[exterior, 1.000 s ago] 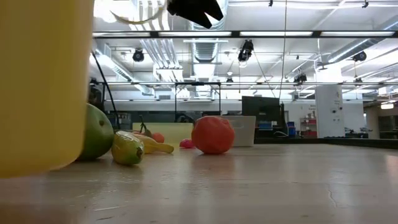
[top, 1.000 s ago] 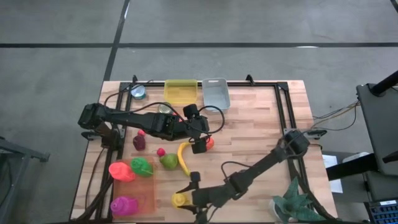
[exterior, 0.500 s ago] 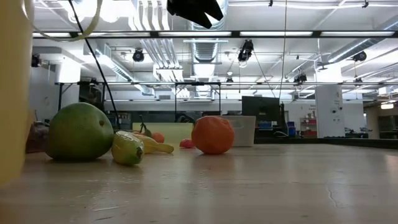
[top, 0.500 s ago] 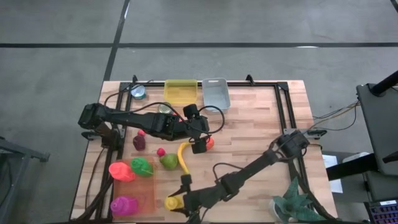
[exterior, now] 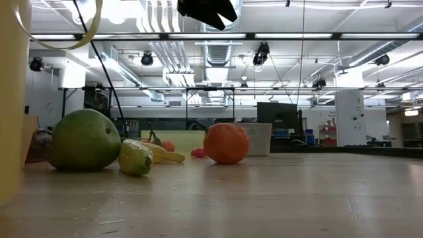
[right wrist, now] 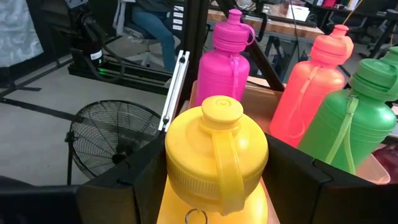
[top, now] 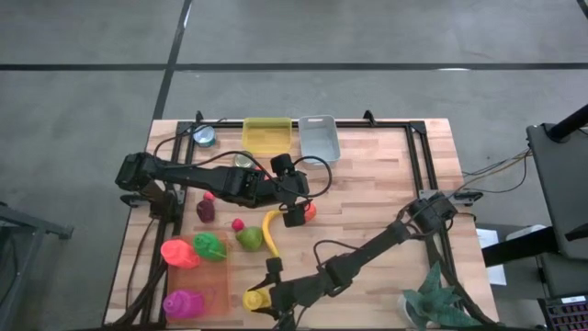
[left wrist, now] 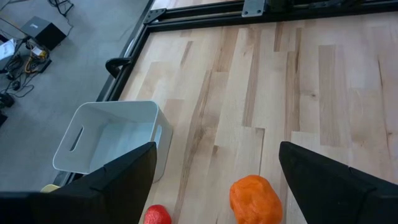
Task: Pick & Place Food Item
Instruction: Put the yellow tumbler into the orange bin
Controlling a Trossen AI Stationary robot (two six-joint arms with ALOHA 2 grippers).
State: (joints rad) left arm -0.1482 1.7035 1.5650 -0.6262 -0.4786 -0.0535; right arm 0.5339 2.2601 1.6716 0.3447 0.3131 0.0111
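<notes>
**Right hand grips yellow bottle; left hand spread above orange fruit**

Right hand (right wrist: 214, 186) is clamped on the yellow bottle (right wrist: 214, 152), one finger on each side of its body, at the tabletop's (top: 386, 184) near edge, just beside the tray (top: 213, 287) with the pink bottle (right wrist: 227, 62), coral bottle (right wrist: 317, 84) and green bottle (right wrist: 354, 118). Left hand (left wrist: 214, 168) hangs with fingers spread above the middle of the tabletop. The orange fruit (left wrist: 255, 199) lies on the wood below, between the fingers and apart from them. A white bin (left wrist: 112, 140) stands near; the small red thing (left wrist: 157, 214) beside it is probably another fruit.
</notes>
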